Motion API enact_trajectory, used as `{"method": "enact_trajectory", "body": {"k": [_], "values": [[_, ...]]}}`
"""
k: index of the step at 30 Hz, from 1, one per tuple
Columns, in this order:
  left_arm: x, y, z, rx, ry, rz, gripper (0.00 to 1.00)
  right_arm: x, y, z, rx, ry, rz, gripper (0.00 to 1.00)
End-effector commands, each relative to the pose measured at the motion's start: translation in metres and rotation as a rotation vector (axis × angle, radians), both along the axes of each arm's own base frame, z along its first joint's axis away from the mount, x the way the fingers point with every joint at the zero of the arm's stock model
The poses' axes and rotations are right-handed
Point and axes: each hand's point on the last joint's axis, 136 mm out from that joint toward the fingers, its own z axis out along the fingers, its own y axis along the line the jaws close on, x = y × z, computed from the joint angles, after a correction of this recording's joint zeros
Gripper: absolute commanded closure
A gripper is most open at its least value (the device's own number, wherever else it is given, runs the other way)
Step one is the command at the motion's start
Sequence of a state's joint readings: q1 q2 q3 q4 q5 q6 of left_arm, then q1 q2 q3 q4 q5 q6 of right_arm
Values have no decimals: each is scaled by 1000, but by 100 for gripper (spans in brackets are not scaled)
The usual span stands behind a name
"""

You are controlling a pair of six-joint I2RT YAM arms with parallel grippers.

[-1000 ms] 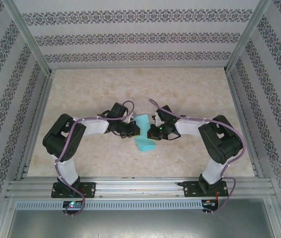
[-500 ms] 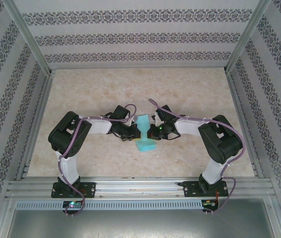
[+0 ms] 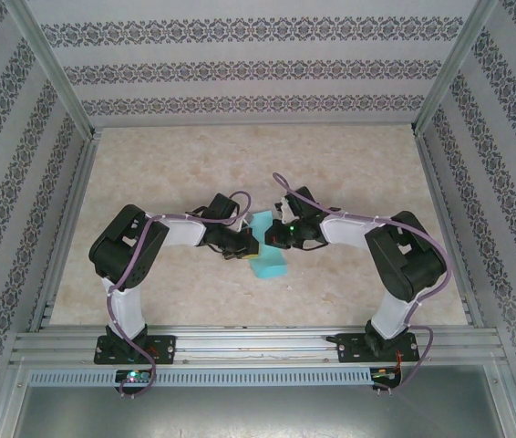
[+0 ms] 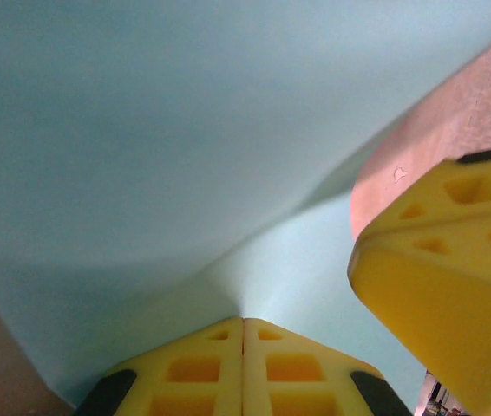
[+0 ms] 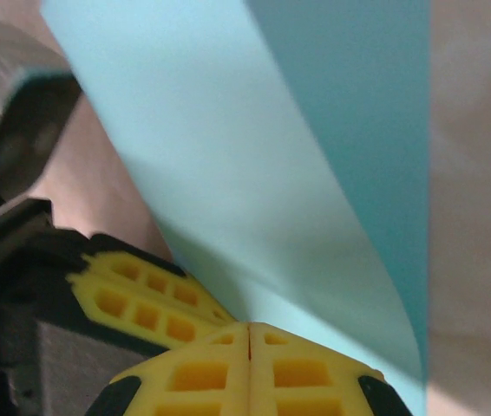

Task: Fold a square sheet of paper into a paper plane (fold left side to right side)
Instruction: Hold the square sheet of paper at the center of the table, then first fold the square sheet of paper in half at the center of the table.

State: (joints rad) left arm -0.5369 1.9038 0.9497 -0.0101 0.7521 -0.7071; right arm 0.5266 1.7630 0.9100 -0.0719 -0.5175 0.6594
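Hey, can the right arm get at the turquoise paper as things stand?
Probably yes: the right tool is shut with the turquoise paper running straight out of it, so it looks gripped. The left tool looks shut on the same sheet close beside it, not blocking it.

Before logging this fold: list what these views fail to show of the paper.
- Top external: middle of the paper lies under the left gripper and right gripper; creases too small.
- Left wrist: paper blurred, outline cut by the frame.
- Right wrist: paper's far end cut by the top edge.
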Motion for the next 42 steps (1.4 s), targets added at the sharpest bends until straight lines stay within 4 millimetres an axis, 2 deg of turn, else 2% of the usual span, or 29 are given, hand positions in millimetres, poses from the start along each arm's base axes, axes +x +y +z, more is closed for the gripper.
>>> {"method": "enact_trajectory", "body": {"k": [1, 5, 9, 16, 23, 28, 32, 39, 42], "values": [[-12, 9, -29, 97, 47, -8, 94, 12, 14, -1, 24, -10, 0, 100], [-14, 10, -30, 99, 54, -10, 94, 18, 17, -11, 14, -5, -4, 100], [-17, 11, -31, 100, 61, -12, 94, 18, 11, -28, -21, 25, -23, 100], [-31, 19, -31, 111, 85, -14, 91, 10, -20, -55, -126, 90, -113, 100], [-58, 30, -34, 125, 130, -14, 89, 5, -43, -68, -183, 119, -160, 100], [-71, 34, -31, 117, 142, -4, 89, 4, -43, -69, -183, 123, -156, 100], [-61, 31, -13, 101, 94, 3, 88, 4, -38, -66, -173, 116, -146, 100], [-20, 17, 35, 30, -49, 38, 88, 2, -33, -64, -153, 114, -147, 100], [-9, 8, 45, -3, -76, 31, 89, 1, -31, -63, -154, 112, -143, 100]]}}
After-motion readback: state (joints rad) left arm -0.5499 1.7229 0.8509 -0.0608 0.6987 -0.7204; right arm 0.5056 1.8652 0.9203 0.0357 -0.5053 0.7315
